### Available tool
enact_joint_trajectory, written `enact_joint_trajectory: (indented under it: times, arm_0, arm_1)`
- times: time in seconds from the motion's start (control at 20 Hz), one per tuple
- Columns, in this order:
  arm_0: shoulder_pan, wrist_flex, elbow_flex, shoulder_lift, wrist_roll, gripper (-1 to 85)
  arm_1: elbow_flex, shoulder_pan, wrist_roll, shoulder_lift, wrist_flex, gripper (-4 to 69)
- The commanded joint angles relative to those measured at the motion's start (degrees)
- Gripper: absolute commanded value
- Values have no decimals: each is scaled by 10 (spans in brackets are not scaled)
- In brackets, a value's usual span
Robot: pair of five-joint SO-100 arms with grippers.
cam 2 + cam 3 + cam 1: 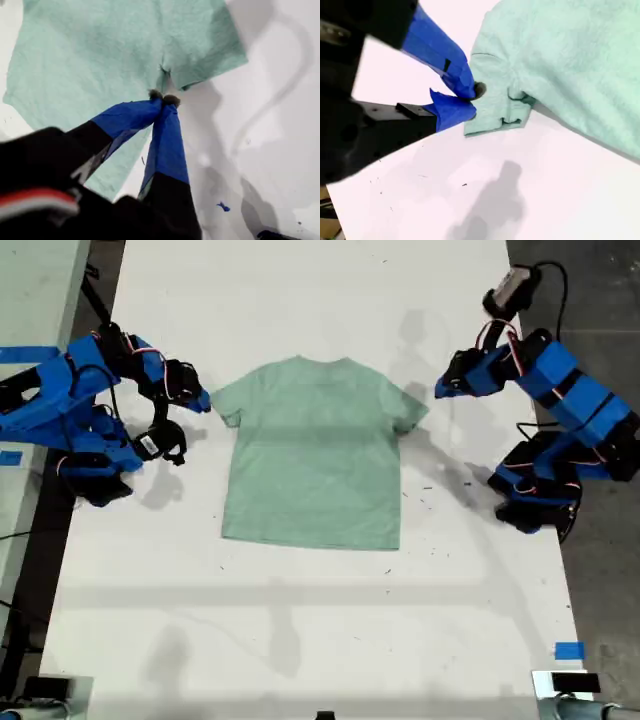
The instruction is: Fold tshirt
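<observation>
The pale mint-green tshirt (312, 455) lies flat and face-up in the middle of the white table, collar toward the far edge. My first gripper (163, 97) is shut, with its tips over the spot where a sleeve (205, 60) meets the body. This is the arm at the exterior view's right (441, 390), held just off that sleeve. My second gripper (473, 99) is shut too. Its tips hover just off the other sleeve (495, 107), which is slightly rumpled. That arm is at the exterior view's left (205, 401). I see no fabric between either pair of fingers.
Both blue arm bases (85, 455) (545, 485) stand at the table's (300, 620) side edges in the exterior view. A blue tape mark (568, 650) sits near the front corner at the exterior view's right. A blue speck (223, 206) lies on the table by the first arm.
</observation>
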Motion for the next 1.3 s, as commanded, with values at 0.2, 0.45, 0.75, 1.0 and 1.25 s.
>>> enact_joint_trajectory:
  times: [0.2, 0.45, 0.75, 1.0, 1.25]
  arm_0:
    - [-92, 50, -209, -178, 91, 0]
    - [-131, 62, -235, -202, 120, 11]
    - [-142, 58, -234, -230, 131, 10]
    - [-149, 51, -234, -259, 140, 13]
    - [-155, 49, -234, -275, 143, 1]
  arm_1:
    - [-161, 50, -112, -123, 4, 168]
    - [-160, 79, -183, -182, -29, 292]
    - [-21, 114, -229, -220, -158, 303]
    - [21, 94, -231, -277, -213, 302]
    - [10, 61, -221, -388, -252, 287]
